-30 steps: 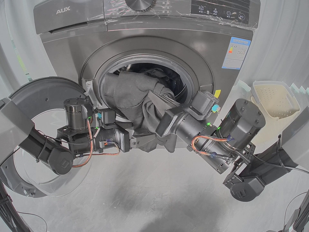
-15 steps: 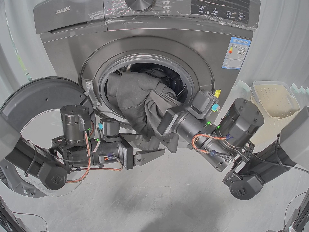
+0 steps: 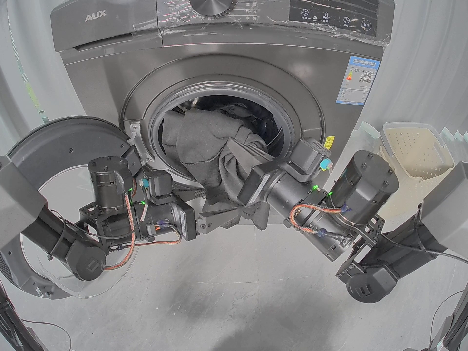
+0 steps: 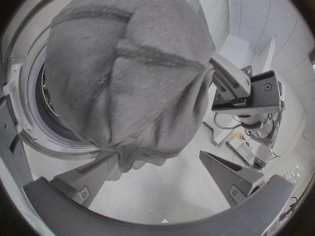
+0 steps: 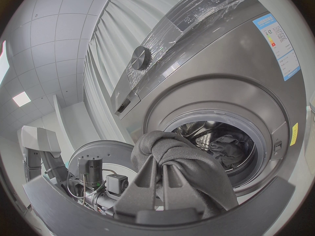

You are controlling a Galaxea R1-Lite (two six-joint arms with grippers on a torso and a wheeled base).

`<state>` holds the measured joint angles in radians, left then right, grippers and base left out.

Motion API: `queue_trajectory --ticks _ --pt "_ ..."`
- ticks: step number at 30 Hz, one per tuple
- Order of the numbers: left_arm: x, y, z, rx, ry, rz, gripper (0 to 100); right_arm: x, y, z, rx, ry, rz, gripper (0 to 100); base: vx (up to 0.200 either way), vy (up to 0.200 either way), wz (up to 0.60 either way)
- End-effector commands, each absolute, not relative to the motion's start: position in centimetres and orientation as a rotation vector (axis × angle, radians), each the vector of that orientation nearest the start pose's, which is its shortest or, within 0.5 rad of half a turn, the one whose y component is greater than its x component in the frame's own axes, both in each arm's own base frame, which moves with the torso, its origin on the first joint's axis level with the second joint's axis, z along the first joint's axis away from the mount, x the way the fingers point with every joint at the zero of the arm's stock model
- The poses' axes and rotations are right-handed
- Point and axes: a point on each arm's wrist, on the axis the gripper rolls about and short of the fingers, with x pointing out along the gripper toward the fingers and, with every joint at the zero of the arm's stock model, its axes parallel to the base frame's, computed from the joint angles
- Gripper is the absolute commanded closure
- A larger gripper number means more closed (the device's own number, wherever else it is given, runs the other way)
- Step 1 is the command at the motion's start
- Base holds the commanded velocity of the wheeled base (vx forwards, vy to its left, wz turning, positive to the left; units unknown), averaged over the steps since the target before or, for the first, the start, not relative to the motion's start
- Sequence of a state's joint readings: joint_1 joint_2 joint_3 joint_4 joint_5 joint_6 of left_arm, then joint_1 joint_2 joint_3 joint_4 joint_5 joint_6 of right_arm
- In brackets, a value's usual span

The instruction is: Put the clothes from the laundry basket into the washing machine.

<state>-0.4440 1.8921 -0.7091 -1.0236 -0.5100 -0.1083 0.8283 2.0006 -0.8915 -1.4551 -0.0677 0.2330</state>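
While the dark grey, thick knit garment [image 3: 209, 142] is hanging half in and half out of the drum mouth, the step in hand is looking like pushing the rest inside. Its upper part is lying over the lower lip of the opening, and the lower folds are drooping down the front. The right gripper [image 5: 158, 164] is clenching a thick fold of it, w/ cloth bunching round the pinched fingers. The left gripper [image 3: 225, 216] is sitting just under the hanging hem, its fingers [image 4: 226, 172] spread apart & grasping nothing.

To do it well, I'd say the right arm should be carrying its fold deep past the seal before letting go, b/c limp cloth is prone to sliding back out. The left should be scooping the hem from below & lifting it over the lip w/o nipping the seal. The fabric is looking matte, soft & heavy, w/ stitched seams, so it'll be folding rather than holding shape.

Further in, another dark crumpled piece [image 5: 229, 148] is lying inside the shiny steel drum [image 5: 193, 128]. The grey metallic front-loading washing machine [image 3: 273, 64] is wearing clear film over its top panel. Its round glass-centred door [image 3: 63, 142] is standing open on the left. The cream perforated plastic laundry basket [image 3: 414, 152] is standing near the machine on the right.
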Motion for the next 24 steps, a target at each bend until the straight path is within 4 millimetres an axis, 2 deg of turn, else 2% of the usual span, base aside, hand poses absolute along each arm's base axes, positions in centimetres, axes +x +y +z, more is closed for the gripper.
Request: queue_trajectory --ticks 1,8,16,24 --pt "29.7 -14.5 12.9 -0.109 0.238 -0.917 0 24.9 26.9 18.5 0.373 -0.234 0.789 100 0.0 0.0 0.0" --pt "29.9 -14.7 12.7 -0.109 0.24 -0.919 0 24.9 26.9 18.6 0.374 -0.235 0.789 100 0.0 0.0 0.0" --pt "30.7 -14.9 11.6 -0.108 0.253 -0.915 0 24.9 26.9 18.5 0.373 -0.234 0.789 100 0.0 0.0 0.0" --pt "30.6 -15.5 12.1 -0.121 0.234 -0.934 0 25.0 27.0 18.4 0.372 -0.232 0.789 100 0.0 0.0 0.0"
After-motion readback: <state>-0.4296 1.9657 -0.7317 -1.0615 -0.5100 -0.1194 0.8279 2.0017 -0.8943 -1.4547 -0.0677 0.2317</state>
